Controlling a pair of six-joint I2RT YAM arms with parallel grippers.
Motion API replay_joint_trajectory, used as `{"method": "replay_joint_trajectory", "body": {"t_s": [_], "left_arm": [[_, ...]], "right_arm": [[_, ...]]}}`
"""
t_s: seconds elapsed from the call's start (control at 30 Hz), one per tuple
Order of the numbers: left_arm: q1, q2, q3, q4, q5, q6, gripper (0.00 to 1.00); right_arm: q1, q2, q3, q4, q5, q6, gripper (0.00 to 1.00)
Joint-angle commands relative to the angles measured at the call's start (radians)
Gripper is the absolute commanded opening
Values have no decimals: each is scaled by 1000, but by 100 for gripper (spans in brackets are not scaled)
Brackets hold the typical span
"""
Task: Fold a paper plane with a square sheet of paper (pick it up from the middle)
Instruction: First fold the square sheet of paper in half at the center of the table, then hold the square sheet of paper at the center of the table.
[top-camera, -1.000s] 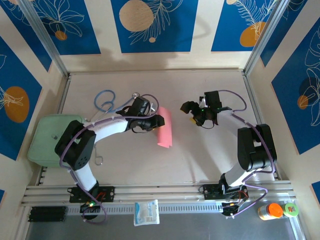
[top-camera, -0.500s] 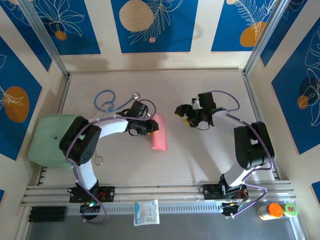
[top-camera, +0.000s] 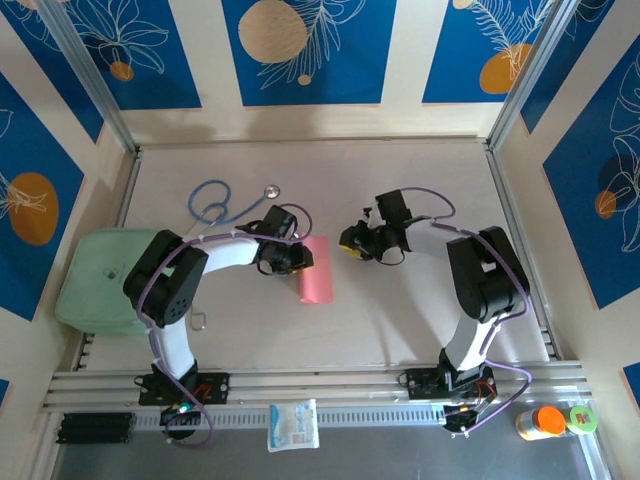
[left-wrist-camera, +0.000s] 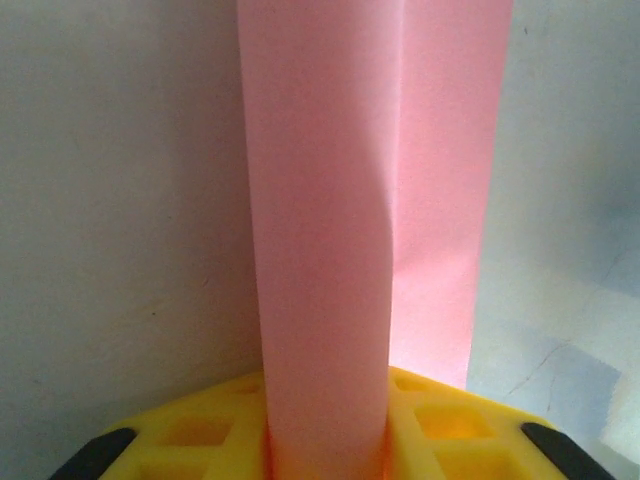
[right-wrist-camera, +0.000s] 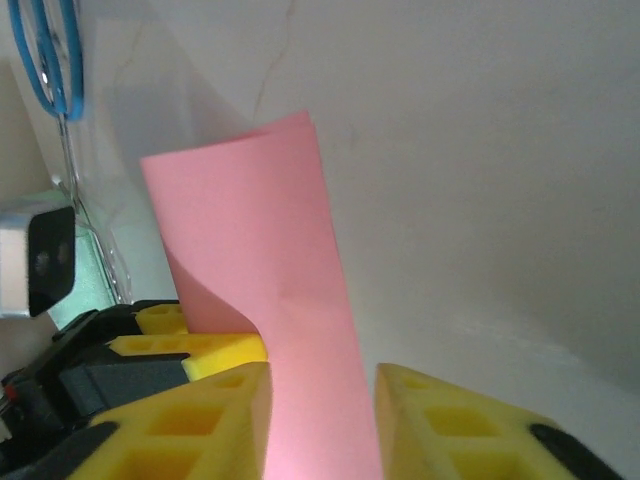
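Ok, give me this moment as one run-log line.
left pincer: shut on square sheet of paper, doubled over | right pincer: part open, nearing its right edge | fold: unfinished

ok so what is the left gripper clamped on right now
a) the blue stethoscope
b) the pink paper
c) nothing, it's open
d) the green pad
b: in the left wrist view the square sheet of paper comes out pinched between the yellow fingers, and from above the left gripper sits at the sheet's left edge.
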Motion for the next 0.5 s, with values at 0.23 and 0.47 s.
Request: {"method": "replay_joint_trajectory", "body": {"t_s": [0.23,0.47], "left_arm": [[5,15,-1,-34,-40,-10,29],[5,15,8,-50,-35,-6,30]], "right_arm": [[97,115,88,-31,-54,-12,16],[110,186,115,-66,-21,-9,10]]}}
